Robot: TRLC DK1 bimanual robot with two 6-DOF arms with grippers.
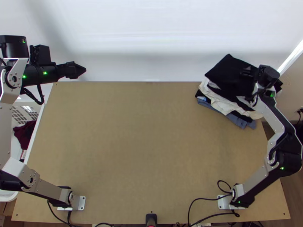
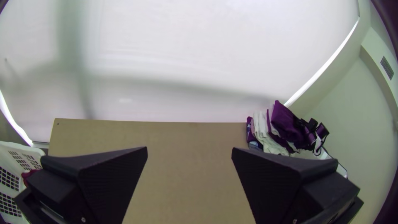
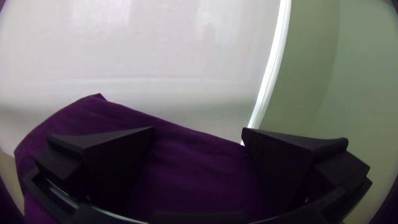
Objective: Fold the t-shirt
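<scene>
The right gripper (image 3: 198, 128) has its fingers wide apart, with nothing pinched. Beneath and just ahead of them, a dark garment (image 1: 226, 73), probably the t-shirt already folded, lies flat on the stack of clothes (image 1: 218, 100), presumably so that finished pieces stay together. The left gripper (image 2: 189, 150) is open too, well apart from the stack; beside its fingers the laundry basket (image 2: 20, 146) keeps a dark red garment (image 1: 25, 134), perhaps for folding next.

The table (image 1: 144, 143) bears a clothes pile (image 1: 227, 75) at far right, a basket (image 1: 34, 140) beside its left edge.
</scene>
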